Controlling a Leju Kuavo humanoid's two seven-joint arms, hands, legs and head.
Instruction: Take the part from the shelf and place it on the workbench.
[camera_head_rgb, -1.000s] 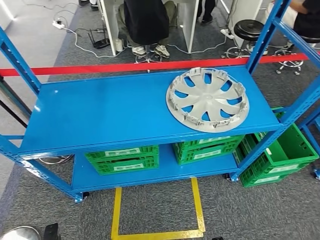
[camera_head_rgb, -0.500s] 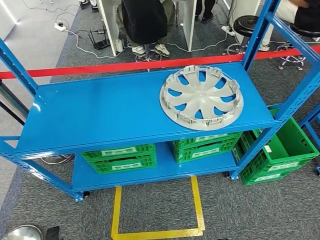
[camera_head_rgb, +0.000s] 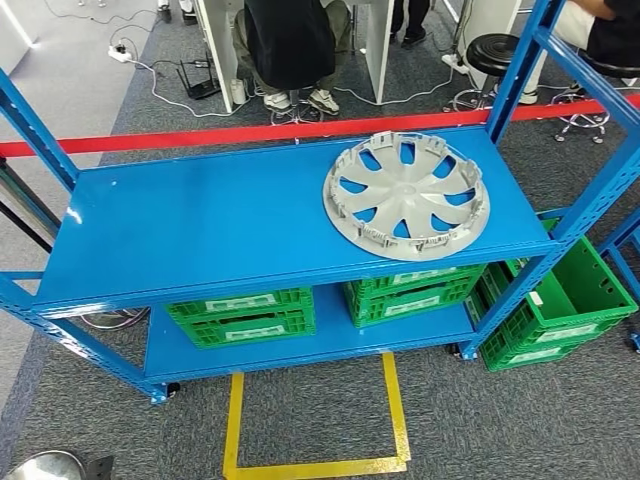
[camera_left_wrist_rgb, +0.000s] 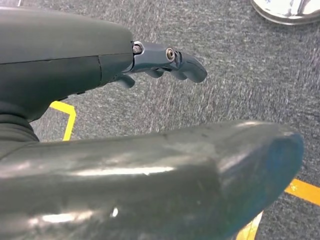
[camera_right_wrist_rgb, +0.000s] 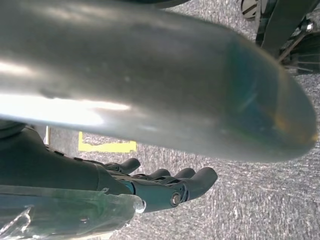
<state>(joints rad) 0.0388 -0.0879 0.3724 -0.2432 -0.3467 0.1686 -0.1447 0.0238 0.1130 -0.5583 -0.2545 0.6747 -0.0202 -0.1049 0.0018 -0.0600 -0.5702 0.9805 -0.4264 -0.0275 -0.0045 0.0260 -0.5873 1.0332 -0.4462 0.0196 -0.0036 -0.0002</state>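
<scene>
Presently we are viewing the part (camera_head_rgb: 407, 197), a grey wheel cover, lying flat at upper right on the blue shelf (camera_head_rgb: 204, 225). We are judging it light, stiff, thin-rimmed; opposite rim edges suit gripping. Left hand (camera_left_wrist_rgb: 166, 62) and right hand (camera_right_wrist_rgb: 166, 185) are hanging spread, holding nothing.

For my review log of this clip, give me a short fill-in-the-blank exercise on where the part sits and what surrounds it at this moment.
1. The silver wheel cover lies flat on the ____ level of the blue shelf.
2. The crates on the level below it are ____ in colour.
3. The lines taped on the carpet in front of the shelf are ____.
4. Both the left hand and the right hand hang over the carpet and hold ____.

Missing words: top; green; yellow; nothing
</scene>
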